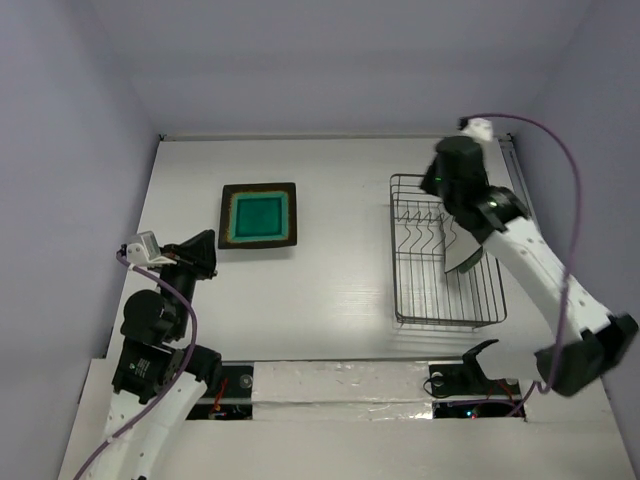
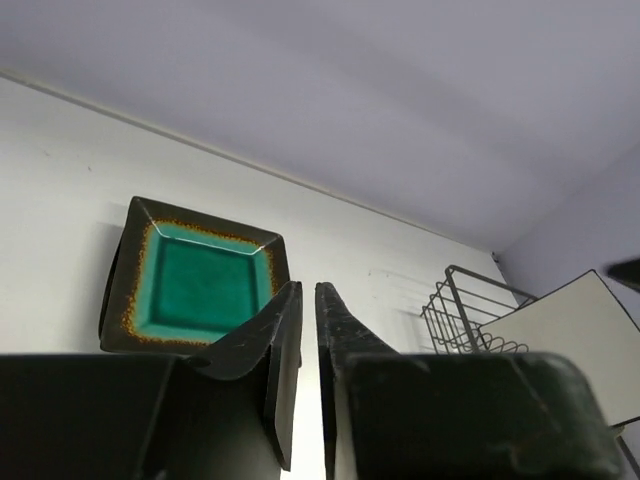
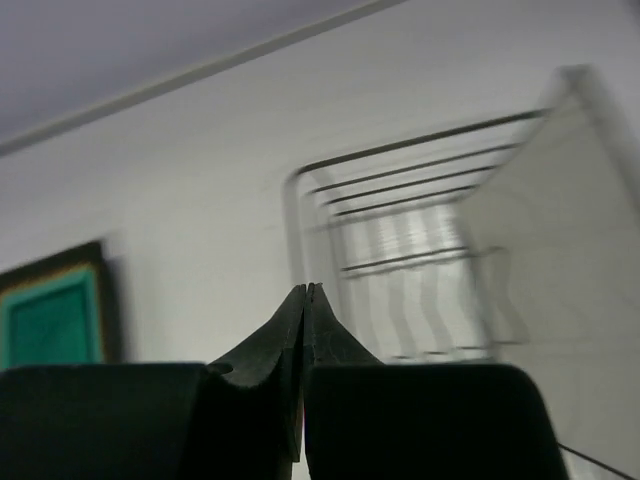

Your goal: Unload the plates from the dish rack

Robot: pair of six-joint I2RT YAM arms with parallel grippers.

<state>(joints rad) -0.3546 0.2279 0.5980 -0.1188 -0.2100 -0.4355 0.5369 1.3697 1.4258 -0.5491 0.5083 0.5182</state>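
Observation:
The teal plate (image 1: 258, 215) with a dark rim lies flat on the table, left of centre; it also shows in the left wrist view (image 2: 195, 283) and the right wrist view (image 3: 50, 320). The grey wire dish rack (image 1: 480, 300) stands on the right, and shows in both wrist views (image 2: 460, 310) (image 3: 400, 215). One pale plate (image 1: 463, 258) leans tilted in it (image 2: 575, 345) (image 3: 575, 300). My right gripper (image 1: 440, 180) is shut and empty above the rack's far end (image 3: 307, 290). My left gripper (image 1: 205, 250) is shut and empty, just near-left of the teal plate (image 2: 308, 290).
The white table (image 1: 340, 290) is walled in by pale side walls and a back wall (image 1: 340, 60). The right arm's purple cable (image 1: 575, 190) loops over the right side. A green plate is also in view in the rack, partly hidden behind the pale one.

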